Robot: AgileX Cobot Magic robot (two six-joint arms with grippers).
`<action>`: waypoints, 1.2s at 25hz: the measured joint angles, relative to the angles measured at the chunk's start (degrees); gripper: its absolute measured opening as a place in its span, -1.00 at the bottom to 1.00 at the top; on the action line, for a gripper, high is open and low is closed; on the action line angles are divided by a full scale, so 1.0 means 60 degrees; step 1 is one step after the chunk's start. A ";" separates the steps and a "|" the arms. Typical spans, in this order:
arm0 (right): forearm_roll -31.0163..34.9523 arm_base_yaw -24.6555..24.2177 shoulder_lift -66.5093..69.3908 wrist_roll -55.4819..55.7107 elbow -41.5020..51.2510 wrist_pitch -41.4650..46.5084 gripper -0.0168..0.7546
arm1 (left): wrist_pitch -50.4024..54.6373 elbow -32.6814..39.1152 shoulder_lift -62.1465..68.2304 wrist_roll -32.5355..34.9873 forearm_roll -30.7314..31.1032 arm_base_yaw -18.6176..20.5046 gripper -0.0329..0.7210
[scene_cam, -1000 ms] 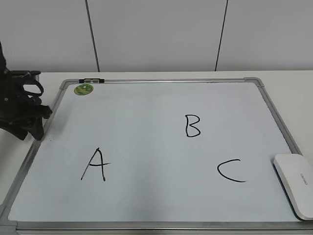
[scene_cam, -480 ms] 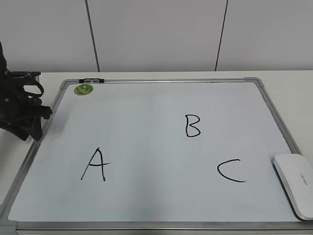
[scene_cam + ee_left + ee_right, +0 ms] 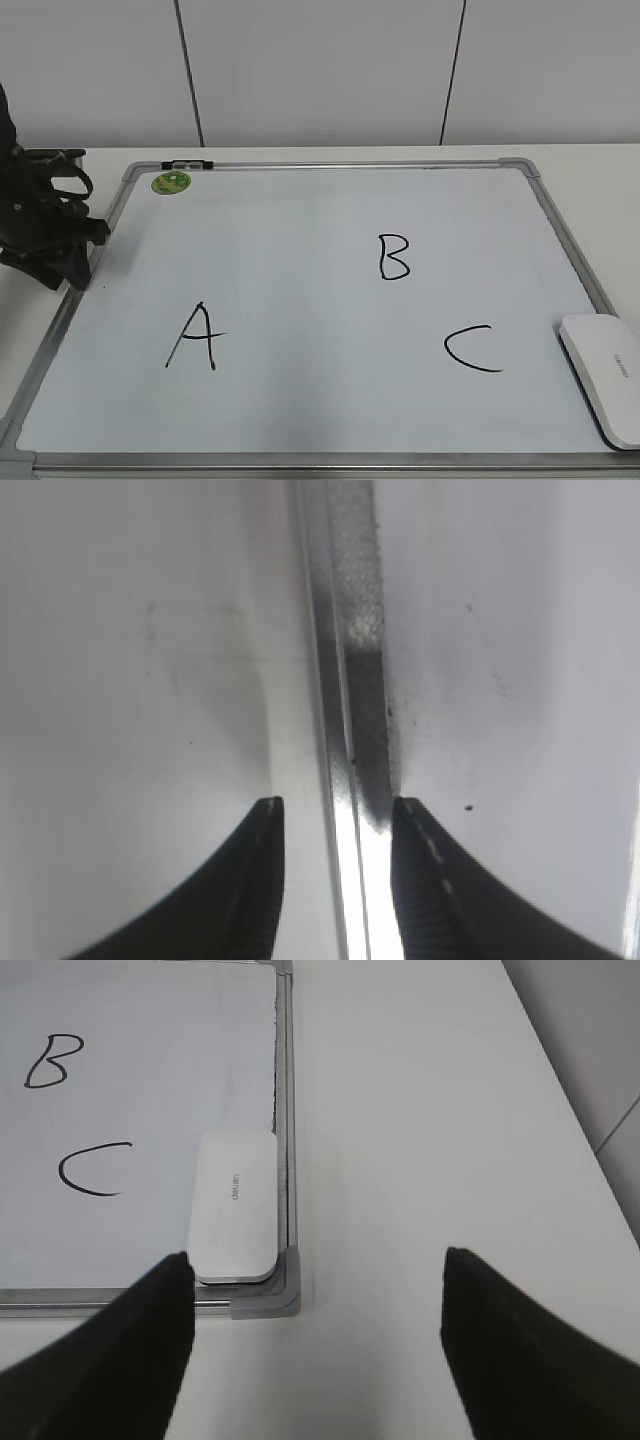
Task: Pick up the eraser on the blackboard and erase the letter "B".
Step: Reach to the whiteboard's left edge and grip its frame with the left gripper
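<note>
The white eraser (image 3: 605, 375) lies flat at the whiteboard's (image 3: 300, 240) front right corner; it also shows in the right wrist view (image 3: 236, 1206), against the frame. The black letter "B" (image 3: 394, 257) sits right of the board's middle, also visible in the right wrist view (image 3: 52, 1064). My right gripper (image 3: 315, 1260) is open and empty, above the table just off the board's corner (image 3: 270, 1295), short of the eraser; it is out of the exterior view. My left gripper (image 3: 335, 805) is open and empty, straddling the board's left frame edge (image 3: 345, 680); it shows at the exterior view's left (image 3: 75, 255).
Letters "A" (image 3: 193, 337) and "C" (image 3: 472, 349) are also on the board. A small round green magnet (image 3: 171, 182) and a black clip (image 3: 187, 164) sit at the board's far left corner. White table (image 3: 430, 1140) extends right of the board. A white panelled wall stands behind.
The left arm has shifted very slightly; nothing else has moved.
</note>
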 joint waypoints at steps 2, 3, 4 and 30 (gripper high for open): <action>0.0000 0.0000 0.0000 0.0000 0.0000 0.0000 0.58 | 0.0013 0.0000 0.0136 0.0000 -0.0013 0.0000 -0.28; 0.0000 0.0000 0.0000 0.0000 0.0000 0.0000 0.58 | 0.0035 -0.0017 0.0187 0.0000 -0.0031 0.0000 -0.29; 0.0000 0.0000 0.0000 0.0000 0.0000 0.0000 0.58 | 0.0035 -0.0016 0.0206 0.0000 -0.0054 0.0000 -0.31; 0.0056 0.0000 0.0933 0.0000 -0.0641 -0.0107 0.58 | 0.0143 -0.0079 0.0206 -0.0086 -0.0189 0.0022 -0.88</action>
